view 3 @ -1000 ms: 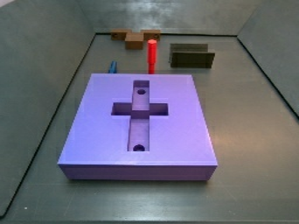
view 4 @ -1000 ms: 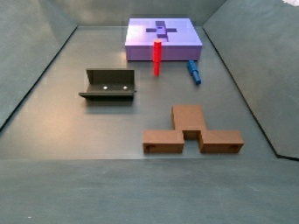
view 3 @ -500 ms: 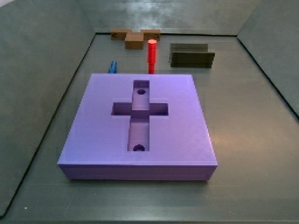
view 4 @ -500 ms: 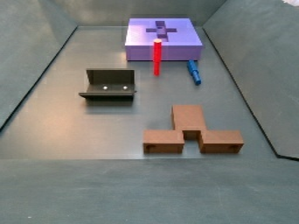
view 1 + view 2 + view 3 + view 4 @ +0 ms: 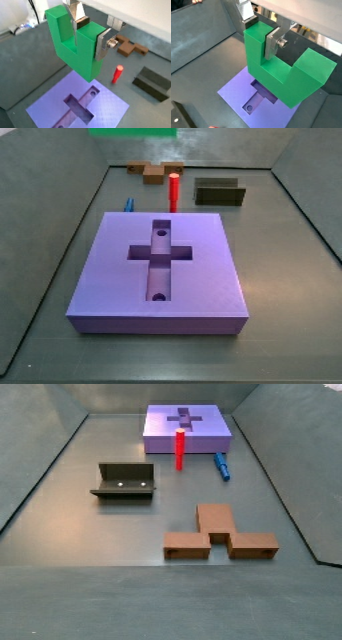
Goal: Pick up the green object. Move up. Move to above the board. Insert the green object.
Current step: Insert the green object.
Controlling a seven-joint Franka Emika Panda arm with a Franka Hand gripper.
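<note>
My gripper (image 5: pixel 89 37) is shut on one prong of the green object (image 5: pixel 72 47), a bright green U-shaped block, and holds it high above the board (image 5: pixel 110 107). Both wrist views show the silver fingers clamping that prong, also in the wrist view at the gripper (image 5: pixel 261 32) and the green object (image 5: pixel 284 75). The board (image 5: pixel 201 258) is a large purple slab with a cross-shaped recess and two round holes. In a side view only the green object's lower edge (image 5: pixel 134 132) shows at the top, above the far end. The gripper is out of both side views.
A thin red cylinder (image 5: pixel 174 190) stands upright just beyond the board. A dark fixture (image 5: pixel 221 194), a brown piece (image 5: pixel 218 534) and a small blue piece (image 5: pixel 222 466) lie on the grey floor. Walls enclose the floor.
The green object's lower edge has come into a side view at the top; it was not in view before. Nothing on the floor has moved.
</note>
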